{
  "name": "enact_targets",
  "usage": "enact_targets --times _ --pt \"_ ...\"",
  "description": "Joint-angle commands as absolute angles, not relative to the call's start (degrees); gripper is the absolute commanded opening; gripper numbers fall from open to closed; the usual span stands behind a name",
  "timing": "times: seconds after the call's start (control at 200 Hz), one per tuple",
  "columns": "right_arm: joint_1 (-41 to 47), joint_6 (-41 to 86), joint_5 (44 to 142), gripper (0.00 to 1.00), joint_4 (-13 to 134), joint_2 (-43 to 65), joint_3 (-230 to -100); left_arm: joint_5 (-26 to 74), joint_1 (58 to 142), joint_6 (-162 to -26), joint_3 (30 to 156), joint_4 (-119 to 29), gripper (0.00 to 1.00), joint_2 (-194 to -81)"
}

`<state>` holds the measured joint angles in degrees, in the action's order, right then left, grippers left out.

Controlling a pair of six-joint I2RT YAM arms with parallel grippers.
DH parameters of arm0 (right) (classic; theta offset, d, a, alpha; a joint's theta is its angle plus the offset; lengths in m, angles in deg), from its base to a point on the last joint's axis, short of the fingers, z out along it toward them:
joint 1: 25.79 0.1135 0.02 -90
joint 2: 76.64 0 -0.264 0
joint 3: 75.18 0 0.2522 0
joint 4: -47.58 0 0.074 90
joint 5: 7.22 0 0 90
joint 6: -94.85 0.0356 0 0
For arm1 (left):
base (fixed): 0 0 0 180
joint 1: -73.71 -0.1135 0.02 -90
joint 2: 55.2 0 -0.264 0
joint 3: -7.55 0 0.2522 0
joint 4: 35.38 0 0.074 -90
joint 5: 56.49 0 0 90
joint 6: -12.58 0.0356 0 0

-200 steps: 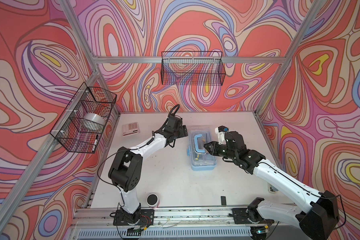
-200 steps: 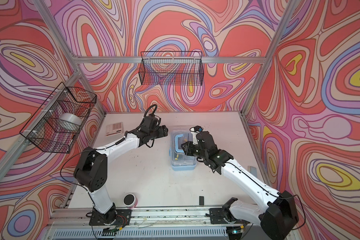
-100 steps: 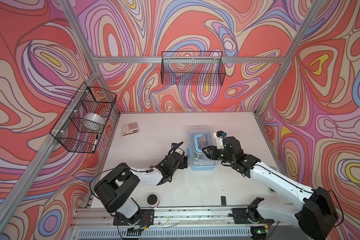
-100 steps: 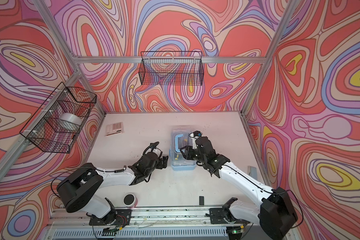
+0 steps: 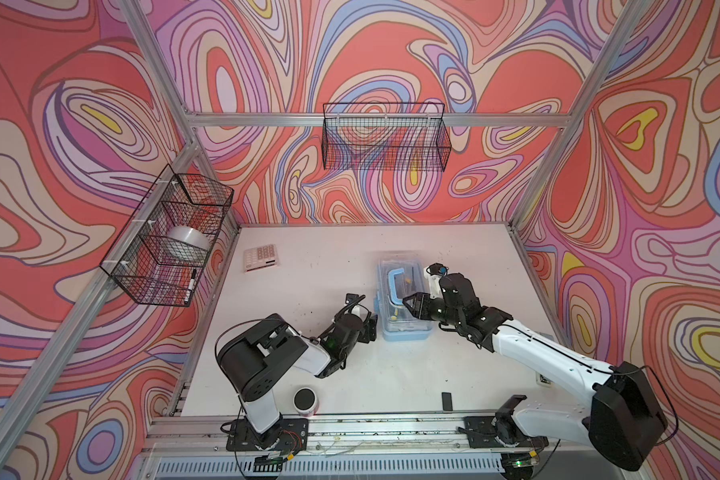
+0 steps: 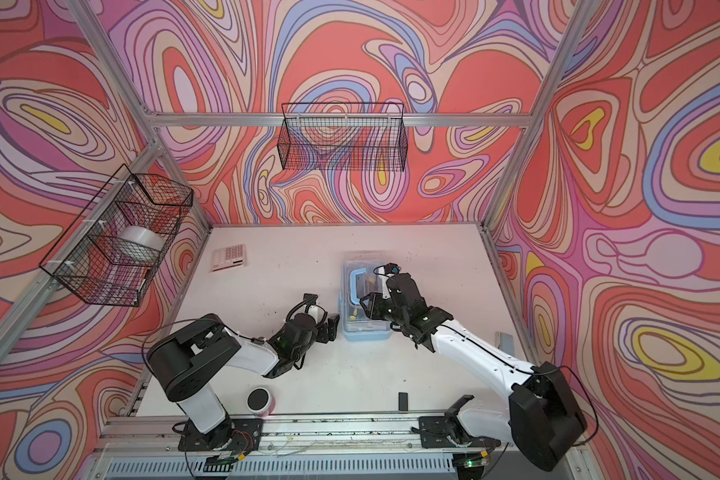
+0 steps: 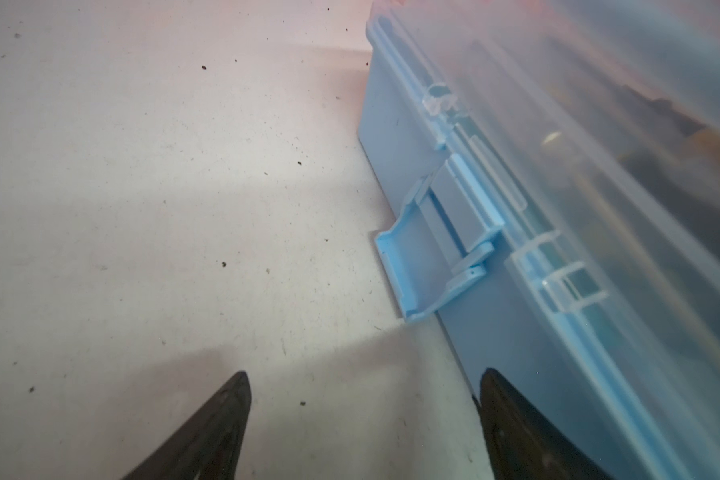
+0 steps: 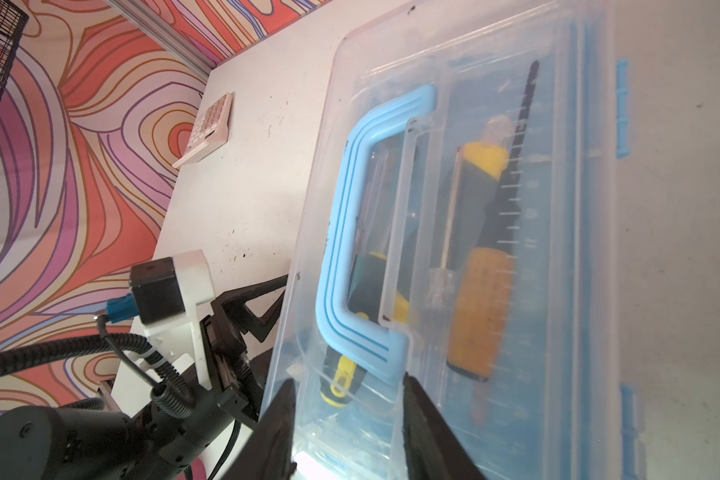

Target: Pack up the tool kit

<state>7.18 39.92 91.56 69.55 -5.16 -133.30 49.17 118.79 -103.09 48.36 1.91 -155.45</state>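
Observation:
The tool kit [image 5: 406, 332] [image 6: 366, 332], a light blue case, lies in the middle of the table with its clear lid down. Through the lid I see a yellow-black screwdriver [image 8: 479, 199] and an orange-handled one [image 8: 479, 307]. My right gripper [image 5: 408, 301] [image 6: 364, 302] [image 8: 348, 380] hovers open over the lid, at the near end of the blue handle [image 8: 350, 232]. My left gripper [image 5: 370, 328] [image 6: 329, 328] [image 7: 365, 374] sits low on the table beside the case's left wall, open and holding nothing. The side latch [image 7: 425, 266] hangs unfastened just ahead of it.
A pink-white calculator [image 5: 260, 257] [image 6: 230, 257] lies at the back left. A dark-topped cup [image 5: 305, 401] and a small black block [image 5: 446, 401] stand by the front rail. Wire baskets hang on the left wall [image 5: 167, 237] and the back wall [image 5: 385, 137].
My left arm swung from the far left of the case to its near left side and came down low. My right gripper went from nearly shut to open over the lid.

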Motion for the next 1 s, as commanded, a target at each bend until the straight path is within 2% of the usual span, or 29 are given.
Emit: enact_targets --times 0.0,0.651,0.991 --pt "7.2 39.7 90.7 0.42 68.4 -4.7 -134.2 49.1 119.2 -102.0 48.1 7.3 0.85 -156.9" --pt "7.1 39.5 90.8 0.41 68.4 -2.5 -135.5 50.6 119.5 -101.4 56.7 -0.4 0.83 -161.7" --pt "7.1 39.3 90.9 0.4 68.3 -1.4 -136.0 54.6 119.4 -99.5 59.5 -2.2 0.83 -163.8"
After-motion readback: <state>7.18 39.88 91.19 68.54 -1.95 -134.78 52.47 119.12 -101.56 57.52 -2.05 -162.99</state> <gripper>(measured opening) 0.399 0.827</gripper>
